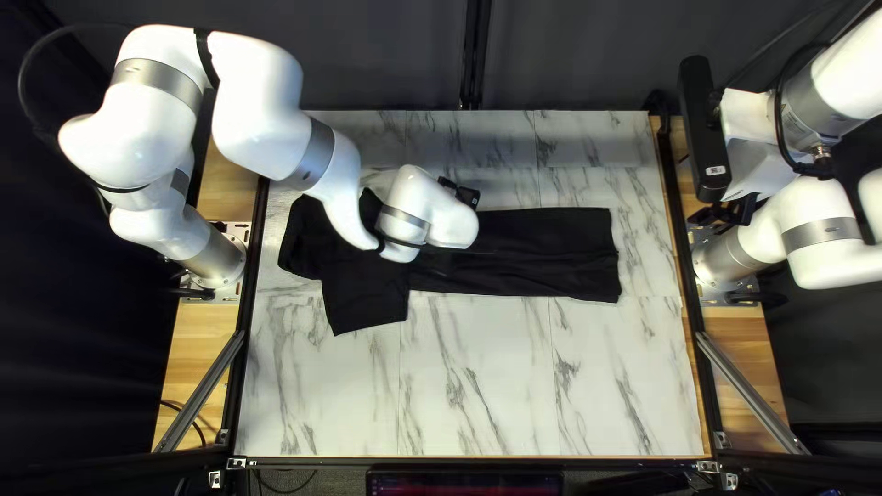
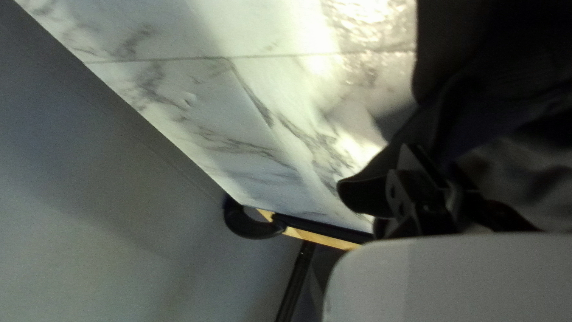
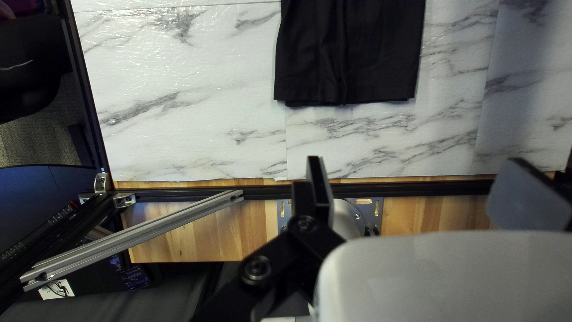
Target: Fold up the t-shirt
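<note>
The black shirt [image 1: 533, 253] lies on the table [image 1: 478, 386], its long body stretching toward the right side of the top left view and its sleeve end at the left, one sleeve [image 1: 367, 298] pointing to the near edge. My left arm [image 1: 317, 152] crosses over that sleeve end and hides part of it. The left gripper [image 1: 464, 195] is mostly hidden beyond its own wrist, at the shirt's far side; in its wrist view it merges with dark cloth close beside it, and I cannot tell whether it is apart, together or clamped on the shirt. The folds there are too dark to trace. My right arm [image 1: 827, 83] is cut off by the edge of the top left view. The right gripper [image 1: 724, 213] is well apart from the shirt, past its straight end, and its own view shows the two fingers [image 3: 320, 188] spread wide with nothing between them gripped; that view cuts off the rest of the shirt. Around the shirt the table is white with grey veining and straight seams. Past both of its ends run black rails [image 1: 682, 266] and wood strips [image 1: 220, 331], with a dark curtain [image 1: 386, 55] beyond its far side and a screen [image 1: 464, 484], partly cut off, past the near edge.
</note>
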